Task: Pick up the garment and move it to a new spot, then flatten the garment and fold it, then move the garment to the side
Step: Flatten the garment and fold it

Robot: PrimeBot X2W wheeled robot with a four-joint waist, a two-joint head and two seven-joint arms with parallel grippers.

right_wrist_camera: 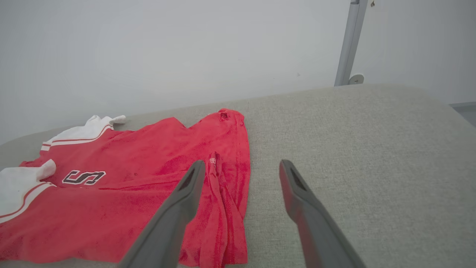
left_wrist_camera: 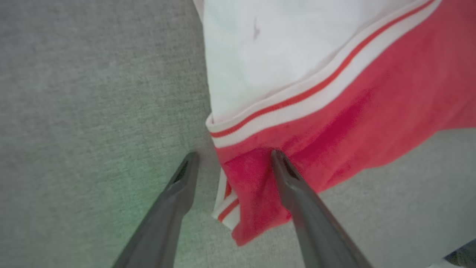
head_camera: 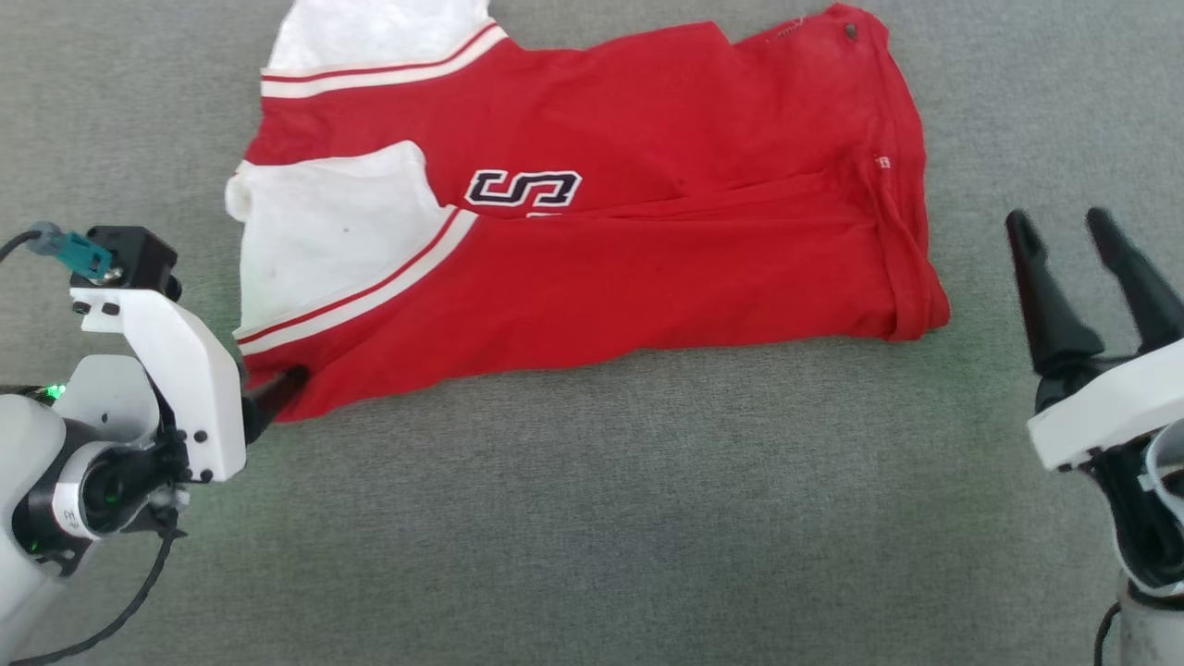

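The garment, a red jersey with white panels, white-striped trim and black lettering, lies spread on the grey fabric surface. My left gripper is at its near-left corner. In the left wrist view that gripper is open and straddles the corner of the garment, one finger on the red cloth and the other over bare surface. My right gripper stands open to the right of the garment's hem, apart from it. In the right wrist view it holds nothing, with the garment to its left.
The grey upholstered surface stretches wide in front of the garment and to its right. In the right wrist view a white wall backs the surface, a metal post stands behind it, and the surface rounds off at the far right.
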